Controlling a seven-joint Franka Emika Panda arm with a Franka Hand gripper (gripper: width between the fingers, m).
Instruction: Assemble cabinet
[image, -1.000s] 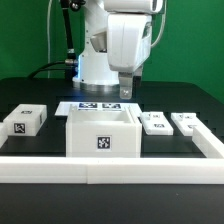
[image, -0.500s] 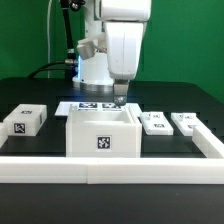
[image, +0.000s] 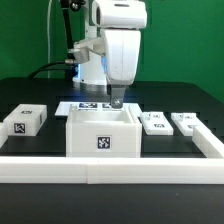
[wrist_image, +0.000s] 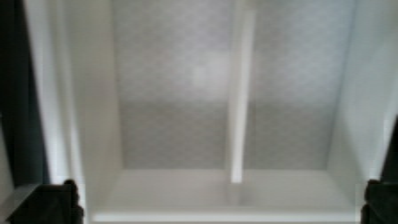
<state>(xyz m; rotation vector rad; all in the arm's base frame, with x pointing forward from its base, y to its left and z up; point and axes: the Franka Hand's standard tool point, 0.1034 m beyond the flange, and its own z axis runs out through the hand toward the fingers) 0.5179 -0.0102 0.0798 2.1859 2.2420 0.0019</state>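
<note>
Spread wide and empty, the pincer (image: 116, 101) hangs over the cabinet body (image: 101, 135), which sits on the table (image: 35, 90) directly beneath it, open side up, its cavity's length crosswise to the line between the fingertips (wrist_image: 54, 205).

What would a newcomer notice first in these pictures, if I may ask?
The big open cabinet body sits mid-table, with the gripper hanging over its rear, jaws apart. One thick white block lies at the exterior view's left, two panels at its right.

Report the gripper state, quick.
Gripper: open, holding nothing, over the cabinet body.
</note>
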